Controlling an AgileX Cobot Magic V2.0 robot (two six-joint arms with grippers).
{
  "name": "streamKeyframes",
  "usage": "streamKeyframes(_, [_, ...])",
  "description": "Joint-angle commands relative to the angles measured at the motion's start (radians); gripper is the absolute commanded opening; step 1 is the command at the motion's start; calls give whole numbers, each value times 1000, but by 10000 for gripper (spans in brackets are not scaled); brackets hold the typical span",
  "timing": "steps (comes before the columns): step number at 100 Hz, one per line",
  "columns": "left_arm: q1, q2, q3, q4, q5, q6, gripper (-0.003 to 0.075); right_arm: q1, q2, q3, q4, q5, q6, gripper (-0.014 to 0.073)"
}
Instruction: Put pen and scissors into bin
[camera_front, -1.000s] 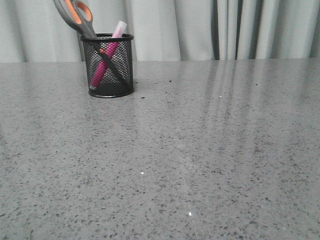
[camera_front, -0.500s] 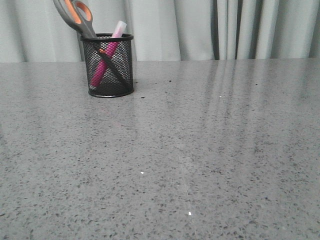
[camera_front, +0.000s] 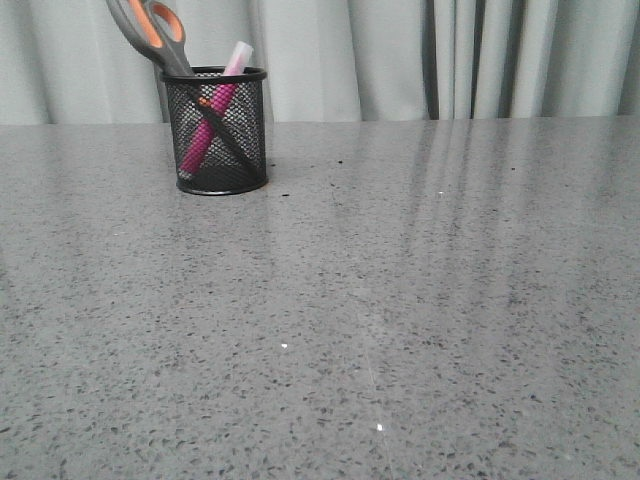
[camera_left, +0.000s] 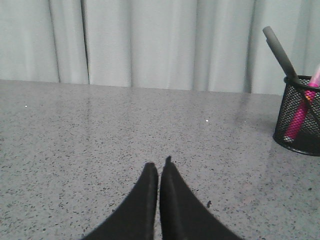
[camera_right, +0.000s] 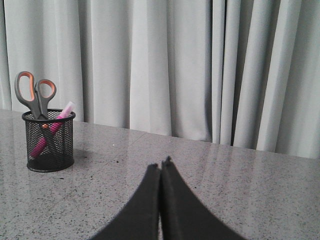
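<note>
**Op:** Since both things look stowed, which step are you calling this?

**Obs:** You're at the end, as I judge it. The bin (camera_front: 216, 130) stands upright at the far left of the table (camera_front: 400, 300), close to the curtain (camera_front: 420, 50). The scissors (camera_front: 152, 30) sit blades-down inside it, handles leaning out over the rim toward the left. The pen (camera_front: 212, 125) is in there too, slanted the other way, its pale cap poking above the rim. Through the mesh they cross each other.

**Op:** And your grippers?

**Obs:** Your left gripper (camera_left: 159, 170) has its fingers pressed together with nothing between them, low over bare table, with the bin well off to one side. Your right gripper (camera_right: 161, 167) is the same: closed, empty, well apart from the bin. Neither shows in the front view.

**Op:** What does the next move call for?

**Obs:** Nothing on the objects, I'd say. At most you park the arms.

**Op:** Anything in the way?

**Obs:** No. Only dark specks lie on the table near the bin. If you did approach again, those overhanging scissor handles could tip the bin when bumped.
</note>
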Motion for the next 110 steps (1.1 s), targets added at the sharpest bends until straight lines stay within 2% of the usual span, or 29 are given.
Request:
streamKeyframes(1, [2,-32,44,-9,-87,-11,-19,-4,6,-30,-1,-72,-10,-69])
streamKeyframes(14, [2,-32,44,-9,-87,-11,-19,-24,6,-17,-11,-72,-10,-69])
streamKeyframes(30, [2,-32,44,-9,-87,-11,-19,-156,5,24,-13,-59,59,-69])
streamKeyframes(43, [2,-32,44,-9,-87,-11,-19,-237,-44,32,-65,54,59,-69])
streamKeyframes(58, [2,-32,44,-9,-87,-11,-19,-251,-138,98,-77,102,59,-69])
streamKeyframes(61, [2,-32,44,-9,-87,-11,-19,-252,-163,95,-77,180,61,-69])
streamKeyframes(68, [2,-32,44,-9,-87,-11,-19,-252,-206,95,-85,240,61,-69])
streamKeyframes(110, [2,-32,44,-9,-87,-11,-19,-252,-201,95,-119,250,61,-69])
